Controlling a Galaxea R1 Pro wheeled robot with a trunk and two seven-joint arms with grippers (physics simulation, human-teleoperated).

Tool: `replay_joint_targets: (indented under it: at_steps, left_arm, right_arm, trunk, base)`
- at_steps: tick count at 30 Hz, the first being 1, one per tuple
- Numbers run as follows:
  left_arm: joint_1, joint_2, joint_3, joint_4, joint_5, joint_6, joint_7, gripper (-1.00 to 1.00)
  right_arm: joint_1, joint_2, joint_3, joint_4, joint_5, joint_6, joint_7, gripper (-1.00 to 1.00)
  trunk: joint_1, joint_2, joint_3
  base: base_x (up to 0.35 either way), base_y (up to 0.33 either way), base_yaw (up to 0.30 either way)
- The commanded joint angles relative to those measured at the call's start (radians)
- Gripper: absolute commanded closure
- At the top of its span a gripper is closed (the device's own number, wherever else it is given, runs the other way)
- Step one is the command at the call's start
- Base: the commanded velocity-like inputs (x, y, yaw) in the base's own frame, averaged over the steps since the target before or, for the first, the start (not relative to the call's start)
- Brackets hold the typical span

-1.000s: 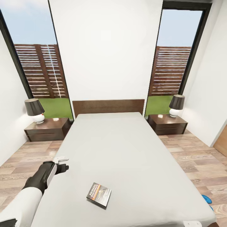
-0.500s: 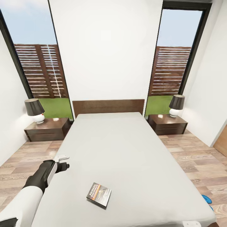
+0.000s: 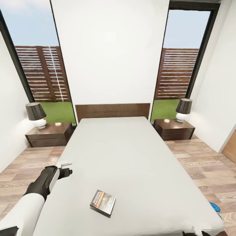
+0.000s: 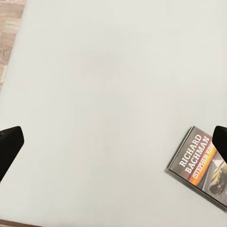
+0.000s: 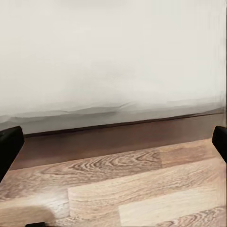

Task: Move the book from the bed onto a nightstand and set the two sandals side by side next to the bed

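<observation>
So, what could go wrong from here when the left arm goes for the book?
1. The book lies flat on the mattress, so the open left end effector may push it instead of gripping it.
2. Each nightstand carries a lamp, which the arm could hit during placing.
3. A blue sandal lies near the bed corner, so the base might run over it.

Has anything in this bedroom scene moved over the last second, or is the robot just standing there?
Barely anything. The left gripper has crept slightly farther over the edge of the bed, open and holding nothing. At the bottom right corner, the right gripper has edged further into the head view. The book lies untouched on the mattress, and the blue sandal on the floor hasn't shifted.
</observation>
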Motion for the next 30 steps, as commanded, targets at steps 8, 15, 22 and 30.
replay_joint_targets:
  at_steps: [8, 15, 22, 30]
  left_arm:
    - [-0.001, -0.001, 0.002, -0.002, -0.004, 0.004, 0.002, -1.0]
    - [-0.002, -0.003, 0.002, -0.003, -0.006, 0.002, 0.002, -1.0]
    - [-0.001, -0.006, 0.001, -0.003, -0.007, 0.0, 0.002, -1.0]
    - [-0.001, -0.007, 0.0, -0.003, -0.008, -0.001, 0.002, -1.0]
  right_arm:
    - [0.005, -0.013, -0.09, -0.165, 0.009, 0.015, 0.006, -1.0]
    - [0.011, -0.015, -0.143, -0.276, 0.01, 0.105, 0.007, -1.0]
    - [0.013, -0.022, -0.158, -0.295, 0.011, 0.156, 0.005, -1.0]
    - [0.133, -0.1, -0.362, -0.267, 0.012, 0.167, 0.001, -1.0]
  trunk:
    - [0.001, -0.002, -0.002]
    - [0.001, -0.002, -0.002]
    - [0.001, -0.002, -0.002]
    - [0.001, -0.002, -0.002]
  base:
    - [0.0, 0.0, 0.0]
    - [0.0, 0.0, 0.0]
    - [0.0, 0.0, 0.0]
    - [0.0, 0.0, 0.0]
